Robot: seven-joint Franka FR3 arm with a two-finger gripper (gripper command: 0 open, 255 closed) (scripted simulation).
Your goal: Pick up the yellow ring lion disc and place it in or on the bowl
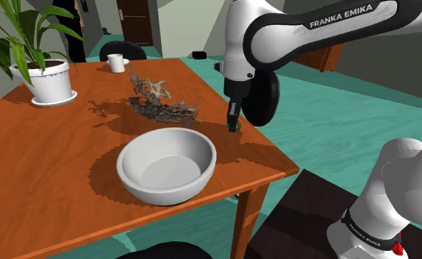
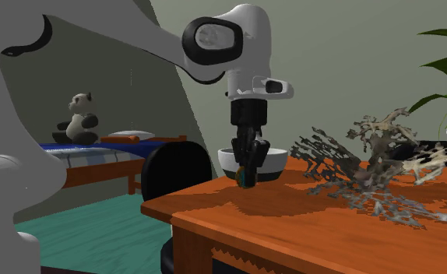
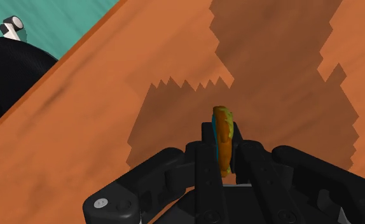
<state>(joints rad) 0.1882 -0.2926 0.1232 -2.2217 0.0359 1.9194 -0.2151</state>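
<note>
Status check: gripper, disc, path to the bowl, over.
Gripper shut on the yellow-orange disc, held on edge, near the table edge. White bowl empty, close by. Dry-branch tangle beside the bowl, not between.

**What's on the table**

Orange-brown wooden table (image 1: 62,147). Big white round bowl (image 1: 158,193) sits nr the front edge. Just behind it: a grey-brown heap of dry twigs (image 1: 158,103). Far back: a small white mug (image 1: 116,63). At the shoulder view's left: a white plant pot (image 1: 51,82) w/ long green leaves, on a white saucer (image 1: 55,100).
</note>
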